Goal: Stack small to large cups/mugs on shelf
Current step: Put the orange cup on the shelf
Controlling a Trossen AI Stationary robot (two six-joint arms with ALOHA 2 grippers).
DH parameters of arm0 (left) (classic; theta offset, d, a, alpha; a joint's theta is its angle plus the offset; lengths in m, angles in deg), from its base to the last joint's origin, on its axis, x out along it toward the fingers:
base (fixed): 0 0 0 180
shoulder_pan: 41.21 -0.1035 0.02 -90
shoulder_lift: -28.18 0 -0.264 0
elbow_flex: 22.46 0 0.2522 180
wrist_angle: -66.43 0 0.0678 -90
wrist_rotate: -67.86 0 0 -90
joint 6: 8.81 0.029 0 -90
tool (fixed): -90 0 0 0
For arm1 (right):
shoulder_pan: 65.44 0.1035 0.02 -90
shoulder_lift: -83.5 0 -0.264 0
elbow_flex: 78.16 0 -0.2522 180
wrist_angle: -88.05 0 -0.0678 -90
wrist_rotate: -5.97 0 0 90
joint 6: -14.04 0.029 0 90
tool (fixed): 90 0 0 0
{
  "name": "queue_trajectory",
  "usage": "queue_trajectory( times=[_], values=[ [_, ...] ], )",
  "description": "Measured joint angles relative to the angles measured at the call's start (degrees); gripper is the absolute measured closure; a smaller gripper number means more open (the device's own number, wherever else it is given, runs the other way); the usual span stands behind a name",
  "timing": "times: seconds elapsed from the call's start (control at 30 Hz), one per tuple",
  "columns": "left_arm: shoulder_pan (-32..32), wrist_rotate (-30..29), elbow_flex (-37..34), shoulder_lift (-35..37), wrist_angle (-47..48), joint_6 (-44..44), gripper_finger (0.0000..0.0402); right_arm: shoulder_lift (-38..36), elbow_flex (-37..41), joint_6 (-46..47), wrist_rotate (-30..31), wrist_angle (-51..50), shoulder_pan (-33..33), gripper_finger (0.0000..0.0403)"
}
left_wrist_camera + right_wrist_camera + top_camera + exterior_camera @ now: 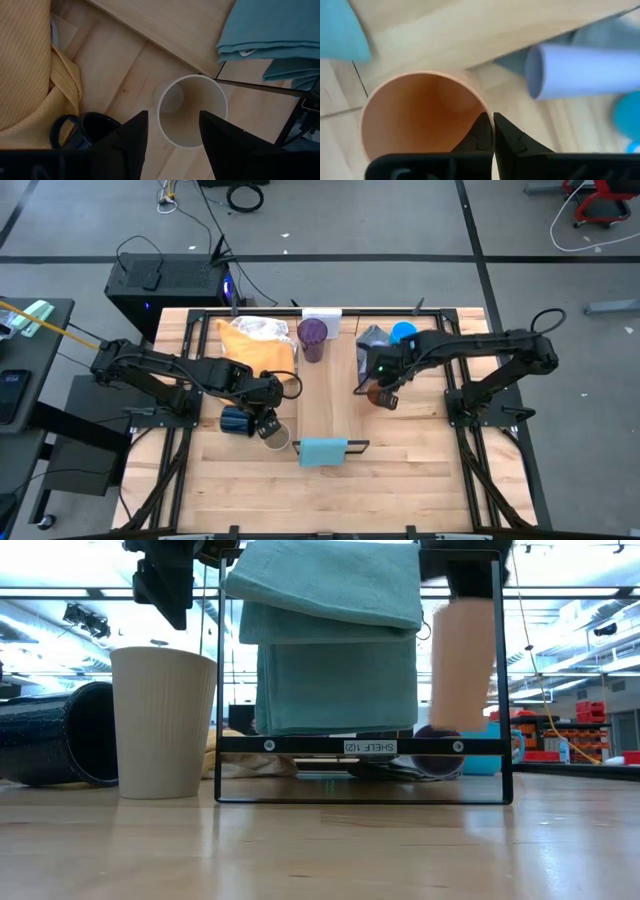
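Cups are spread over the worktop (420, 470) and the shelf (325, 395), the pale plank that runs down the middle from the far edge toward the near edge. A dark purple tumbler (313, 337) is seen upright at the shelf's far end. The orange cup (422, 120) is held by the right pincer (493, 131), whose fingers are pinched together on the cup's rim, one inside and one outside; in the high view this cup (382, 394) sits just beside the shelf's right edge. A lavender cup (580, 70) lies on its side nearby, and a bright blue mug (404, 332) stands toward the far right corner.

The left pincer (172, 132) is held apart above the beige cup (192, 111), which stands upright near the shelf's near end, with the navy mug (82, 132) on its side next to it and the yellow cloth (250, 340) beyond.

The step in hand is judged to be the lifting of the orange cup onto the shelf. A rim pinch is easily twisted, so the cup should be raised straight, kept level, carried clear of the lavender cup, and released only once fully seated
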Motion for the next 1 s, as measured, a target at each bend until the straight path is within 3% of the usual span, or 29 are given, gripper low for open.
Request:
queue_trajectory(
  times=[0.17,0.33,0.5,0.77,1.0],
  values=[
    [0.0,0.0,0.0,0.0,-0.2,0.6,0.0214,0.3,-10.1,-1.7,2.4,-3.2,-1.8,0.0401],
    [0.0,-0.2,0.0,0.0,-0.5,1.0,0.0219,3.1,-16.3,-2.8,0.8,-3.2,-4.7,0.0402],
    [0.0,-1.1,0.0,0.0,-0.7,1.5,0.0218,10.6,-23.4,-6.5,-1.3,-3.6,-5.2,0.0402],
    [0.0,-1.1,0.0,0.0,-0.6,1.5,0.0218,24.4,-41.6,-13.0,-2.3,-11.8,-5.0,0.0402],
    [0.0,-1.1,0.0,0.0,-0.6,1.5,0.0216,31.0,-46.9,-15.3,-3.0,-14.6,-6.3,0.0402]
  ],
)
